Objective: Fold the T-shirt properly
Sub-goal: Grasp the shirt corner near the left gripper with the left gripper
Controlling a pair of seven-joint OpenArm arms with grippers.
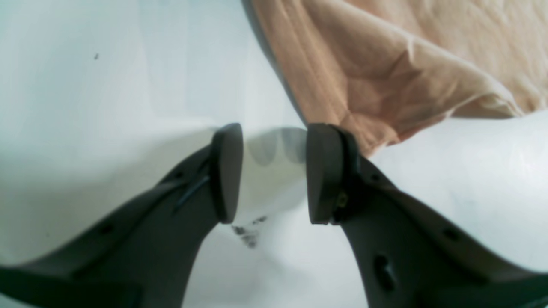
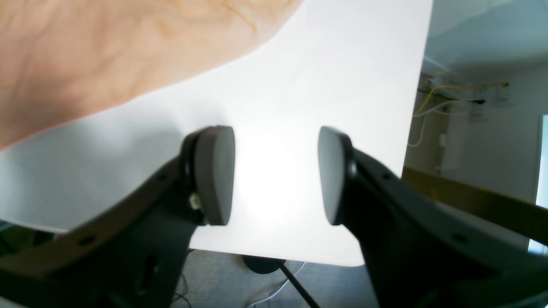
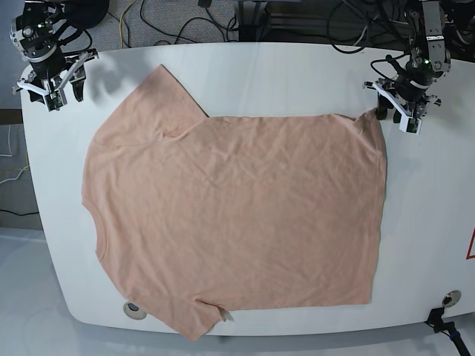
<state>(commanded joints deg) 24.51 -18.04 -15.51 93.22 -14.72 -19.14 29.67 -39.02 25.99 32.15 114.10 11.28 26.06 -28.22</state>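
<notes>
Peach cotton fills the white table [image 3: 245, 74] from its near edge upward: the T-shirt [image 3: 237, 222] lies spread flat on the tabletop, lightly wrinkled, neck opening toward the left of the base view and hem toward the right, one sleeve angled up toward the far-left corner and the other hanging at the near edge. At far left, the right gripper [image 3: 52, 89] hovers over bare table well apart from the upper sleeve, jaws spread and empty; its wrist view shows only a curve of fabric at upper left. Across the table, the left gripper [image 3: 404, 107] sits just beside the shirt's far hem corner [image 1: 368, 141], jaws parted with nothing between them, one pad close against the cloth edge. The fabric looks light, soft and limp, likely to sag and drag rather than hold shape, so corners and seams such as that hem corner and the sleeve shoulder seem the soundest holds. Cables [image 3: 185, 26] trail on the floor beyond the far edge, and small round fittings [image 3: 133, 309] sit near the front; nothing lies on the shirt.
</notes>
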